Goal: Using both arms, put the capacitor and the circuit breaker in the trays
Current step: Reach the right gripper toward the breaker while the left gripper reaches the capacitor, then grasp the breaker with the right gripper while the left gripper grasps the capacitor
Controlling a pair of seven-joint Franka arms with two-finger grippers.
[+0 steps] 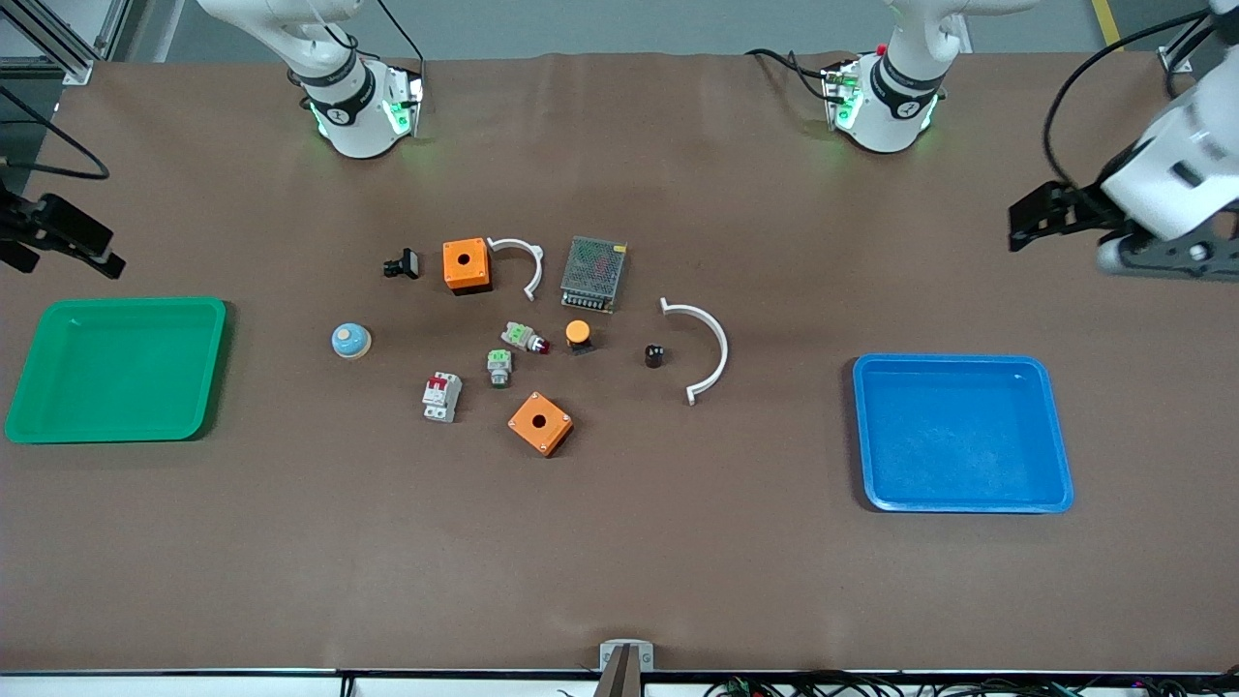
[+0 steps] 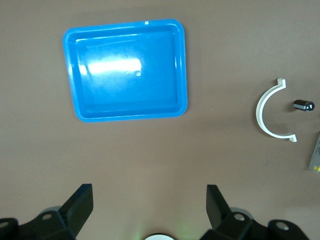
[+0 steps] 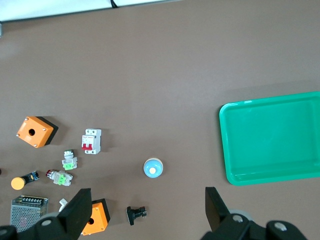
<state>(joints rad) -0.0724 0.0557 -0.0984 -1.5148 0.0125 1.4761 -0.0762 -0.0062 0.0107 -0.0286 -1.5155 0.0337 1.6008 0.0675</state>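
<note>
The capacitor, a tiny black cylinder, lies on the brown mat beside a large white curved clip; it also shows in the left wrist view. The circuit breaker, white-grey with red levers, lies nearer the front camera than most of the other parts; it also shows in the right wrist view. My left gripper is open and empty, up over the mat at the left arm's end. My right gripper is open and empty, up over the right arm's end.
A blue tray lies toward the left arm's end, a green tray toward the right arm's end. Between them lie two orange boxes, a mesh-covered box, a blue domed button and an orange-capped button.
</note>
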